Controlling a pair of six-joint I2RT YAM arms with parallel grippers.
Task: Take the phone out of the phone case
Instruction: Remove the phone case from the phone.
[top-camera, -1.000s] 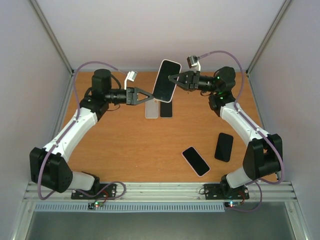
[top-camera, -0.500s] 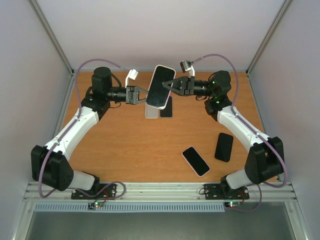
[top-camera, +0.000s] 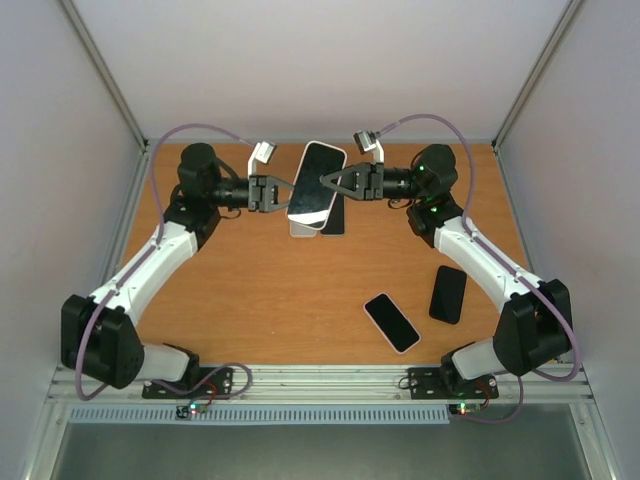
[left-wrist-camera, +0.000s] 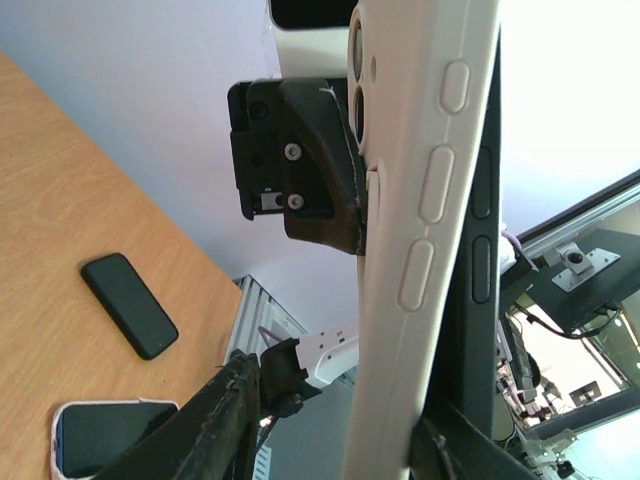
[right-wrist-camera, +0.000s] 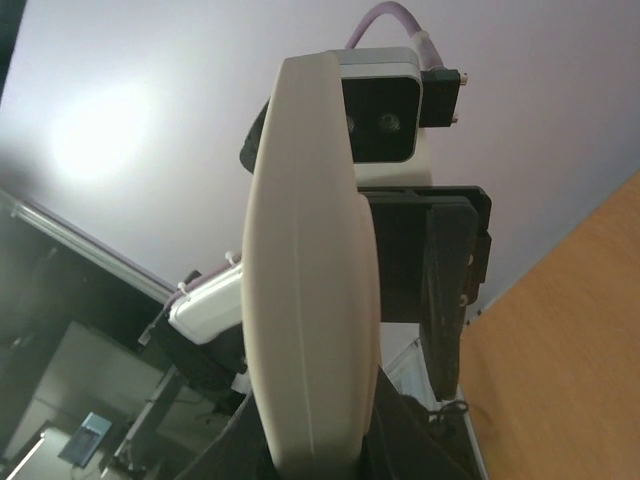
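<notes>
**A:** Above the desk (top-camera: 250, 290), far middle: phone case (left-wrist-camera: 400, 340), white, held up in the air and tilted. The phone (top-camera: 318, 180) sits in it, dark screen facing the top camera.

**B:** Fingers?

**A:** Left fingers (left-wrist-camera: 215, 415) are closing on the phone case from its lower left side. Right fingers (right-wrist-camera: 405, 440) are clamped on it from the opposite side. The left wrist view shows one right finger pressed on the back of the phone case, just beside the lens cutout.

**B:** Is the phone coming out at all?

**A:** Cannot tell. The left wrist view shows the phone's dark edge and its buttons right beside the side wall of the phone case. Whether it's lifted off the wall is unclear.

**B:** Anything else around?

**A:** Directly under the phone case, flat on the desk, are a pale slab (top-camera: 300, 228) and a black slab (top-camera: 333, 218), side by side. Well nearer than the phone case, toward the right arm's base, is a white-rimmed phone (top-camera: 391, 322), screen up. A black phone (top-camera: 448, 294) lies near it, not touching.
</notes>
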